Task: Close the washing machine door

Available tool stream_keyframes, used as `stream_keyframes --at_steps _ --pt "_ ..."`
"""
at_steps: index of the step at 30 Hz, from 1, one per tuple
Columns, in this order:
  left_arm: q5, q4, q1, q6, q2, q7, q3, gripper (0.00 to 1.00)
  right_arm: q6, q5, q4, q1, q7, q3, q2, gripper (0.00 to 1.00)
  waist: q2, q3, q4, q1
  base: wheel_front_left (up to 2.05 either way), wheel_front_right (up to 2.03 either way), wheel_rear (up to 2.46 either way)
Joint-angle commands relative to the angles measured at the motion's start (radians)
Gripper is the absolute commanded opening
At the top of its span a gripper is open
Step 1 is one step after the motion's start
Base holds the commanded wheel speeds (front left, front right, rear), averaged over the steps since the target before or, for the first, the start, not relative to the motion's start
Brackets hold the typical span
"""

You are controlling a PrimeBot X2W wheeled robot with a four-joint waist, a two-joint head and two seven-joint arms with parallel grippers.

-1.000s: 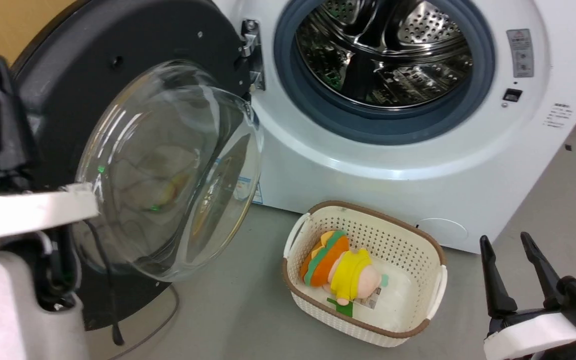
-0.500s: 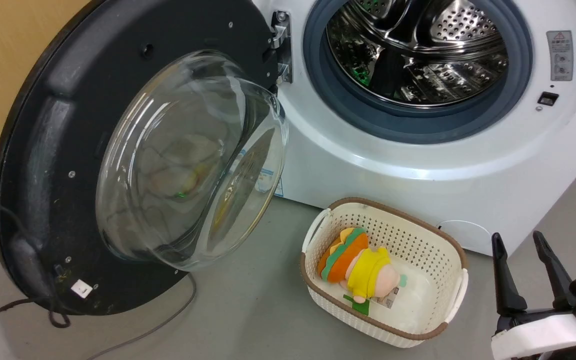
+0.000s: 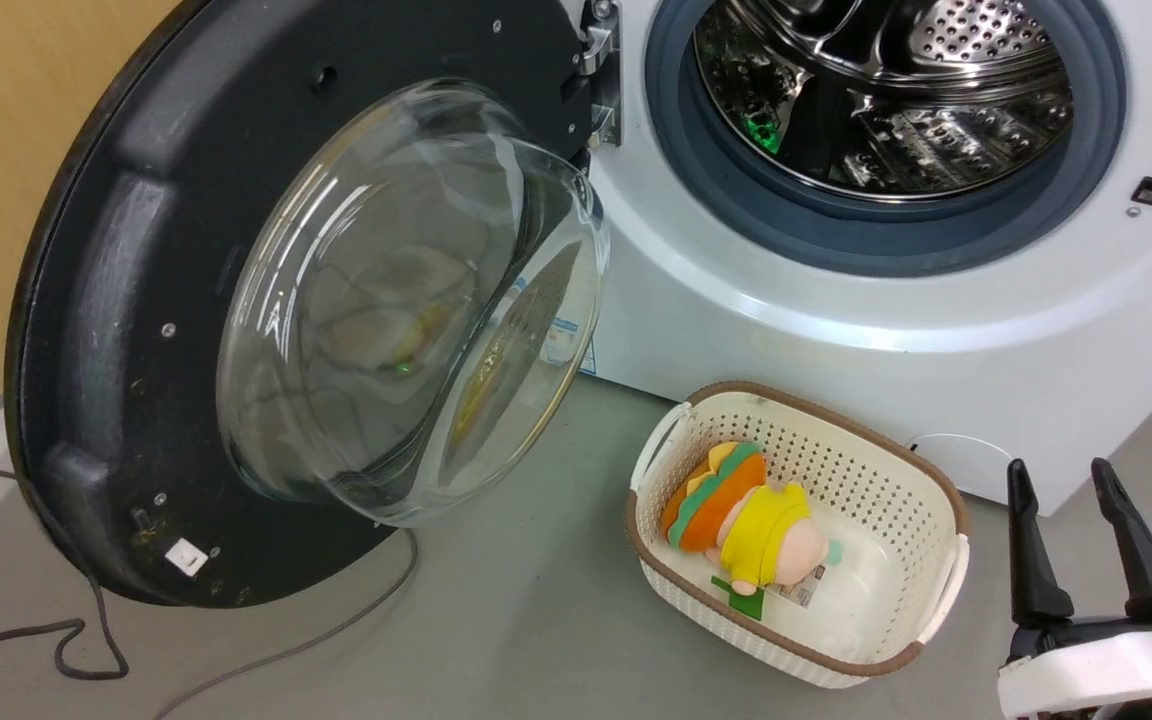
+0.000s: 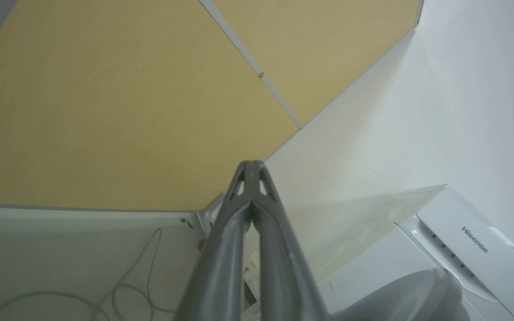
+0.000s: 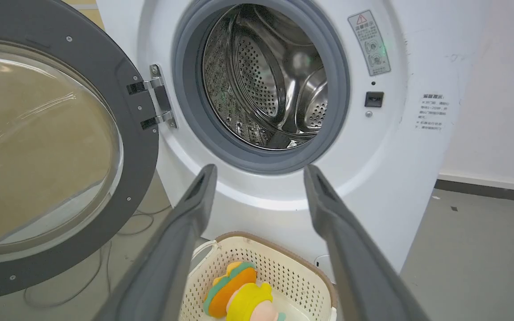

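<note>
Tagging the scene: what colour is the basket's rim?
Brown, edging the cream basket; clearest in the head view.

Glossy black across the washing machine door, clear at its glass bowl. White on the washing machine, blue-grey gasket, hole-dotted silver drum. Cream perforated basket, brown rim. Orange, green, yellow plush toy.

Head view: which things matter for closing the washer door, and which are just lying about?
Job: washing machine door; washing machine.
Lying about: basket; plush toy inside it; floor cable.
</note>
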Motion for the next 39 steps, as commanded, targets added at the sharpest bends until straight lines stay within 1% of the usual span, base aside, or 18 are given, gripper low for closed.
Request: stream_keyframes --at_steps 1,5,9,17,22,27,32,38,39 --pt "-0.044 0.022 -0.007 -0.009 0.01 0.031 0.02 0.0 0.001 0.007 -0.001 -0.015 -0.01 -0.006 0.003 1.0 0.0 0.004 0.005 -0.0001 0.0 0.0 0.0" --pt "-0.125 0.074 0.015 -0.029 0.01 0.114 0.031 0.0 0.001 0.008 -0.002 -0.019 -0.018 -0.011 0.004 1.0 0.0 0.014 0.014 -0.0001 0.0 0.0 0.0" --pt "-0.195 0.102 0.053 -0.042 0.003 0.192 0.02 0.0 0.001 0.01 -0.004 -0.024 -0.027 -0.016 0.004 1.0 0.0 0.023 0.021 -0.0001 0.0 0.0 0.0" --pt "-0.335 0.049 0.162 -0.052 -0.016 0.299 -0.053 0.0 0.001 0.022 -0.004 -0.031 -0.043 -0.029 0.004 1.0 0.0 0.039 0.034 -0.0001 0.0 0.0 0.0" --pt "-0.452 -0.015 0.22 -0.058 -0.044 0.362 -0.111 0.0 0.001 0.03 -0.002 -0.036 -0.054 -0.039 0.004 1.0 0.0 0.045 0.048 -0.0001 0.0 0.0 0.0" --pt "-0.537 -0.078 0.287 -0.063 -0.054 0.427 -0.183 0.0 0.001 0.04 0.0 -0.041 -0.064 -0.044 0.004 1.0 0.0 0.05 0.062 -0.0001 0.0 0.0 0.0" --pt "-0.643 -0.176 0.351 -0.069 -0.07 0.499 -0.262 0.0 0.001 0.05 0.003 -0.041 -0.075 -0.047 0.005 1.0 0.0 0.05 0.072 -0.0001 0.0 0.0 0.0" --pt "-0.665 -0.305 0.43 -0.069 -0.085 0.562 -0.411 0.0 0.001 0.048 0.006 -0.044 -0.075 -0.041 0.005 1.0 0.0 0.041 0.046 -0.0001 0.0 0.0 0.0" --pt "-0.665 -0.305 0.43 -0.069 -0.085 0.562 -0.411 0.0 0.001 0.048 0.006 -0.044 -0.075 -0.041 0.005 1.0 0.0 0.041 0.046 -0.0001 0.0 0.0 0.0"
